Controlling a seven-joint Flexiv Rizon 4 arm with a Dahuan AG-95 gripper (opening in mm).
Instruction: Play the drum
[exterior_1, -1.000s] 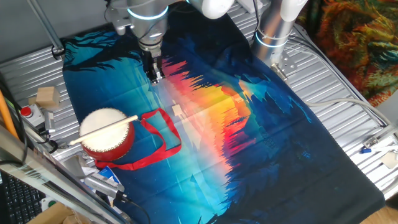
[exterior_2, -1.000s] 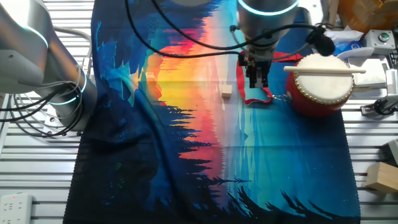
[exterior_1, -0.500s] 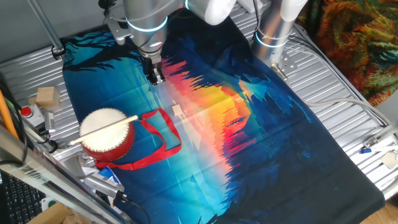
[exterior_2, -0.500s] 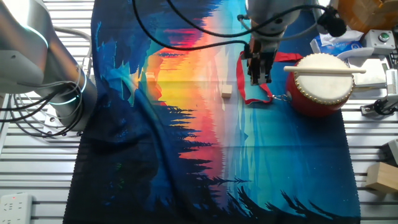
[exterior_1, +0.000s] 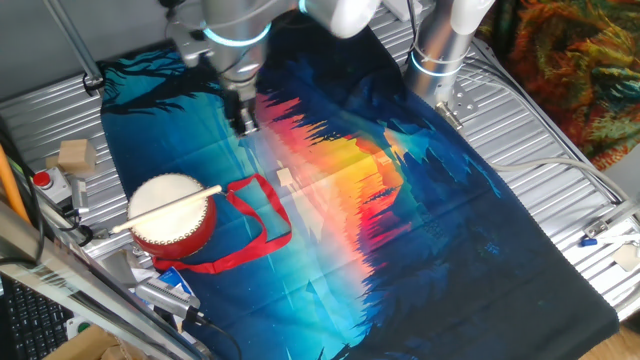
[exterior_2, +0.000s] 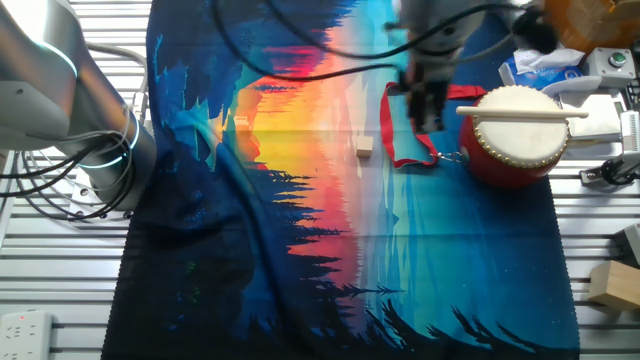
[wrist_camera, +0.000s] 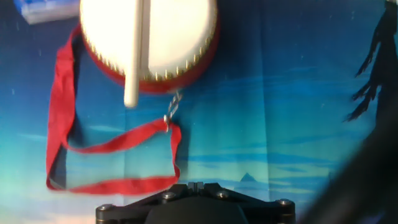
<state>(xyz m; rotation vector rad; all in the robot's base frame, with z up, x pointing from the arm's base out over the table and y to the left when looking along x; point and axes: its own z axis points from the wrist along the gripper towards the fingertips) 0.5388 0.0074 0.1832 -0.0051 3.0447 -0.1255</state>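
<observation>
A ribbed metal table (exterior_1: 560, 215) is carrying a dark cloth (exterior_1: 420, 230) printed with a blue and orange sunset forest, and the drum (exterior_1: 172, 212) is sitting upright near one corner of that cloth, its cream skin facing up. Lying across the drum's head, with one end overhanging the rim, is a thin pale stick (exterior_1: 166, 208); trailing off the drum's side onto the cloth is its red ribbon strap (exterior_1: 262, 220) in a loose loop. A small pale block (exterior_2: 364, 147) is resting on the cloth just past the strap from the drum, and a blue packet (wrist_camera: 46, 10) is showing beside the drum at the cloth's edge. The gripper (exterior_1: 244, 122) is hanging above the cloth beyond the strap, well apart from the drum and carrying nothing; over the last second it has been drifting toward the drum's side of the strap, and it is blurring in the other fixed view (exterior_2: 428, 112), so it appears to be travelling. In the hand view the drum and stick are filling the upper frame. Its fingers are together. The approach looks barely begun: the stick is lying untouched, and playing will probably call for picking it up first.
</observation>
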